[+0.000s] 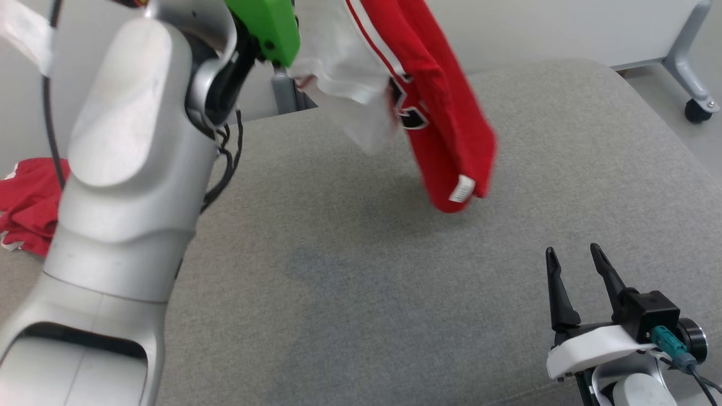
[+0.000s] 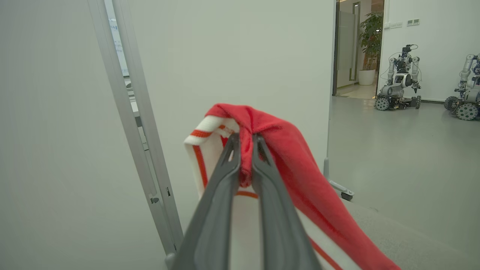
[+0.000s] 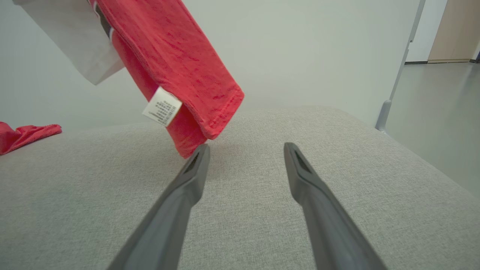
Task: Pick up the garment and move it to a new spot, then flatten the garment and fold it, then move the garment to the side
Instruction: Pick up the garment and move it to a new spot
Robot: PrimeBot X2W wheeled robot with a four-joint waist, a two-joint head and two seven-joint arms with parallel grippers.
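A red and white garment (image 1: 434, 107) hangs in the air above the grey cushioned surface (image 1: 395, 282), its lower hem and white label dangling clear of the fabric below. My left gripper (image 2: 245, 140) is shut on a bunched red fold of the garment (image 2: 285, 150) near its striped white trim. The left arm rises tall at the left of the head view. Low at the right my right gripper (image 1: 572, 254) stands open with nothing between its fingers. In the right wrist view the garment (image 3: 176, 71) hangs just beyond the open right gripper (image 3: 245, 148).
Another red cloth (image 1: 31, 203) lies crumpled at the surface's far left edge. A wheeled panel frame (image 1: 691, 62) stands behind the surface at the right. Through a doorway, other wheeled robots (image 2: 399, 82) are parked on the floor.
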